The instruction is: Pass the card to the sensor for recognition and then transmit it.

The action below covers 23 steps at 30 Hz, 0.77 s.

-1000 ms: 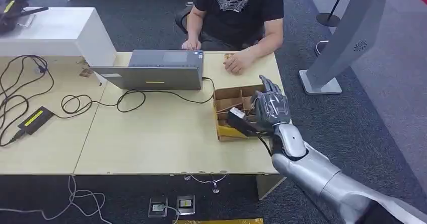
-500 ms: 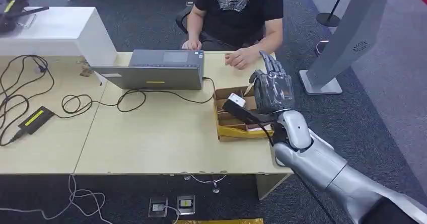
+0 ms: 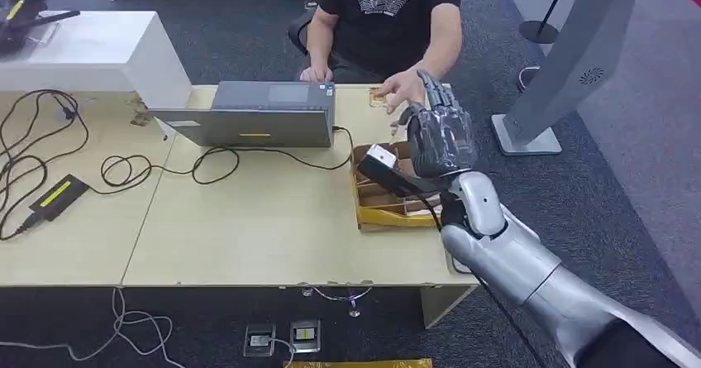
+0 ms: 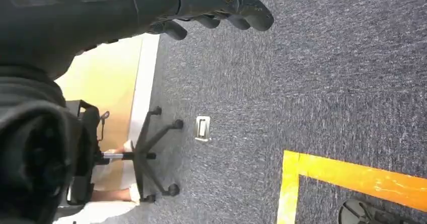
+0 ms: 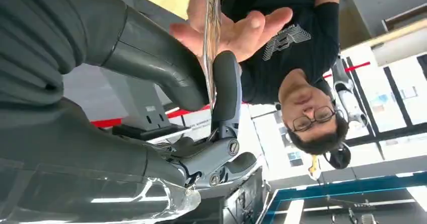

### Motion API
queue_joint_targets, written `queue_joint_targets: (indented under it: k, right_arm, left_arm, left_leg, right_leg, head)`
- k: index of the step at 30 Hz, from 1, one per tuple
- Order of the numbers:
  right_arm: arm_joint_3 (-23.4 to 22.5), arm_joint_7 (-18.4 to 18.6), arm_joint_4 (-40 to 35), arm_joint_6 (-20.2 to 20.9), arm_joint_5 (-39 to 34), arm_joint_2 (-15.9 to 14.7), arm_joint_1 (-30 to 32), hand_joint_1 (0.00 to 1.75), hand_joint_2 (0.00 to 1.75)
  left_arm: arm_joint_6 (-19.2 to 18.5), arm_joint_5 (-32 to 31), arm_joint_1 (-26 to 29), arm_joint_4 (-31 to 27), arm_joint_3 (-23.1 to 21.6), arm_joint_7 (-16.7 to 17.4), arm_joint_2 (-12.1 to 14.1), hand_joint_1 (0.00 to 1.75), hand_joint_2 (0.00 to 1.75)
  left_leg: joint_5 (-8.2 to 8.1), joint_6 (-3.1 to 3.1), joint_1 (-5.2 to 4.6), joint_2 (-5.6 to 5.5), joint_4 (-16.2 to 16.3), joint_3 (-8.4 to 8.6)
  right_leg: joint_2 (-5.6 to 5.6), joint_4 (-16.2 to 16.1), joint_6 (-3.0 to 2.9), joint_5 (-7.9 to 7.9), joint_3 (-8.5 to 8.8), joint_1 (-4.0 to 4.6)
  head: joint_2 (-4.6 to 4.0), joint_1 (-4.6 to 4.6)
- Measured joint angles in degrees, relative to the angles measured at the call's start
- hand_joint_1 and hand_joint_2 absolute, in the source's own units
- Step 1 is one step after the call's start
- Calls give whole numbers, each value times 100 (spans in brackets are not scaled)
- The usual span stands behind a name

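My right hand (image 3: 442,140) is raised above the far right corner of the table, over the cardboard box (image 3: 382,203). In the right wrist view it pinches a thin card (image 5: 211,32), seen edge-on, between thumb (image 5: 156,63) and a finger (image 5: 225,88). A person's open palm (image 5: 241,30) is held up just behind the card; in the head view that palm (image 3: 403,87) hovers close beyond my fingertips. My left hand (image 4: 216,5) hangs over the carpet, fingers loosely apart and holding nothing.
A laptop (image 3: 256,116) with its cable stands mid-table in front of the seated person (image 3: 388,12). A small brown item (image 3: 377,97) lies near the person's hand. Cables and a power brick (image 3: 56,196) lie at the left. A grey stand (image 3: 562,62) rises right of the table.
My right hand rose from the box and moved toward the person with the card. The person's hand lifted off the table to meet it.
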Motion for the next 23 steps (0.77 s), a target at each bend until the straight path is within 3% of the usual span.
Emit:
queue_joint_targets:
  k: [11,20,21,22,23]
  right_arm:
    - [-247,-241,1179,2,206,542,-537,175,175]
    - [-361,-227,1839,2,356,785,-676,175,175]
    - [-363,-225,1876,2,365,796,-676,155,175]
    - [-365,-216,1906,2,365,805,-676,0,175]
    - [-367,-212,1939,2,369,813,-676,0,175]
  left_arm:
    - [-96,-26,-1,0,-4,0,0,0,0]
    - [-142,-2,-1,0,-55,0,0,0,0]
    - [-142,0,0,0,-57,0,0,0,0]
    - [-142,2,0,0,-57,0,0,0,0]
    - [-142,9,0,0,-57,0,0,0,0]
  left_leg:
    - [1,-1,1,0,0,-2]
    - [1,-1,1,-1,1,-8]
    - [1,-1,0,-1,1,-9]
    - [1,-1,1,-1,0,-9]
    - [1,-1,1,-1,0,-9]
  right_leg:
    - [0,1,0,0,-4,1]
    - [-3,0,0,0,-10,1]
    - [-4,0,0,0,-10,1]
    - [-3,0,0,0,-10,1]
    - [-2,0,0,0,-11,1]
  head:
    - [0,2]
    - [0,2]
    - [0,2]
    - [-2,2]
    - [0,2]
